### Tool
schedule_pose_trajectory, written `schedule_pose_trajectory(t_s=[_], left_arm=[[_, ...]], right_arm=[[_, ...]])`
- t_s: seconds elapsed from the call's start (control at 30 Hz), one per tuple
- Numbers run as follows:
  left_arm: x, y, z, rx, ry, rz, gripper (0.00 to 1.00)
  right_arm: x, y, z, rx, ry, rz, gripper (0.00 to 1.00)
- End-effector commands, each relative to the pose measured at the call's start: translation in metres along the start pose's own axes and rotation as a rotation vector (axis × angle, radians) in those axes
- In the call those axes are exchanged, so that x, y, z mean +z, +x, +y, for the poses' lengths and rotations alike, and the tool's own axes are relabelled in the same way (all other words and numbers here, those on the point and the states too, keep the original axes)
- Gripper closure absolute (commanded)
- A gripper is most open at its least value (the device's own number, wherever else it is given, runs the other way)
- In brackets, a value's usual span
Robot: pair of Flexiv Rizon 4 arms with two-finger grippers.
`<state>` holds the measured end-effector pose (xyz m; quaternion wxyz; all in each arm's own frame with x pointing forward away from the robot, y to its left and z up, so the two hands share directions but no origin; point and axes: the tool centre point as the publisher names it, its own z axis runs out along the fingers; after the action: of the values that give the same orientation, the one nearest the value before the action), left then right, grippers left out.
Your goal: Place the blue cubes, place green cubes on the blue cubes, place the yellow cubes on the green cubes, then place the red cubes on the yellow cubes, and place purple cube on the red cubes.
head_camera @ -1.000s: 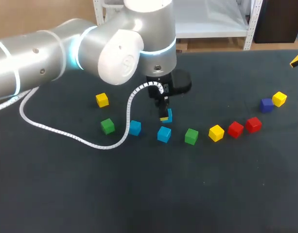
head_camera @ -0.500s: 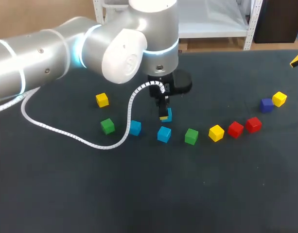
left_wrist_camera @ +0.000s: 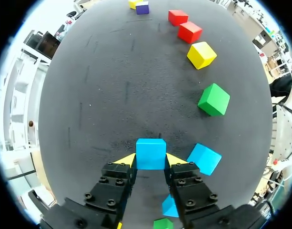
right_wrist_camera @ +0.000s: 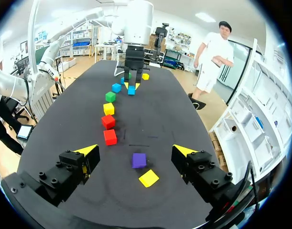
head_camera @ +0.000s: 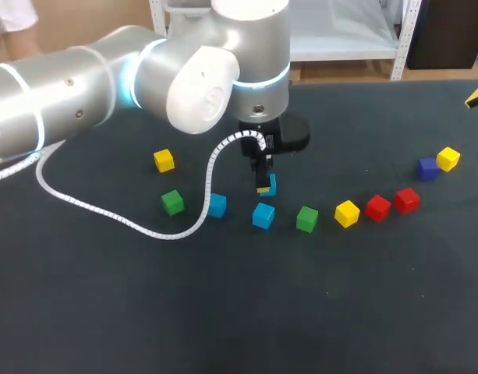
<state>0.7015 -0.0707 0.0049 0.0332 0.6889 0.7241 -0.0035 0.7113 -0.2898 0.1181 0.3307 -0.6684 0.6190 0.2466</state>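
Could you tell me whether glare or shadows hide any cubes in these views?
Head view: highlights glare on the left arm, and the left gripper half covers the blue cube; the red cubes are evenly lit. Left wrist view: no glare, the blue cube plain between the yellow tips. Right wrist view: soft light, the purple cube unshadowed.

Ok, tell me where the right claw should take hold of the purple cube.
Probably from straight above: close the right claw on the purple cube, at the two side faces in line with its open jaws. The cube sits flat on the table, and the yellow cube crowds only its near side, so those faces look free.
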Motion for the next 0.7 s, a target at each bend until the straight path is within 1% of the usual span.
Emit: schedule_pose_trajectory(t_s=[0.03,0.13,0.2,0.53,0.6,0.63,0.7], left_arm=[[-0.0001,-0.0021,0.0032,0.001,0.003,0.006,0.84],[-0.0001,-0.0021,0.0034,0.003,0.005,0.006,0.83],[0.0,-0.0021,0.0035,0.003,0.007,0.006,0.79],[0.0006,-0.0014,0.0039,0.003,0.009,0.009,0.74],[0.0006,-0.0011,0.0039,0.002,0.01,0.009,0.71],[0.0007,-0.0011,0.004,0.002,0.01,0.01,0.68],[0.0007,-0.0009,0.0041,0.002,0.01,0.01,0.67]], right_arm=[[-0.0001,-0.0006,0.0018,-0.001,0.004,0.001,0.0],[-0.0001,-0.0006,0.0018,-0.001,0.004,0.001,0.0],[-0.0001,-0.0006,0.0018,-0.001,0.004,0.001,0.0],[-0.0001,-0.0006,0.0018,-0.001,0.004,0.001,0.0],[-0.0001,-0.0006,0.0018,-0.001,0.004,0.001,0.0],[-0.0001,-0.0006,0.0018,-0.001,0.004,0.001,0.0],[-0.0001,-0.0006,0.0018,-0.001,0.004,0.001,0.0]])
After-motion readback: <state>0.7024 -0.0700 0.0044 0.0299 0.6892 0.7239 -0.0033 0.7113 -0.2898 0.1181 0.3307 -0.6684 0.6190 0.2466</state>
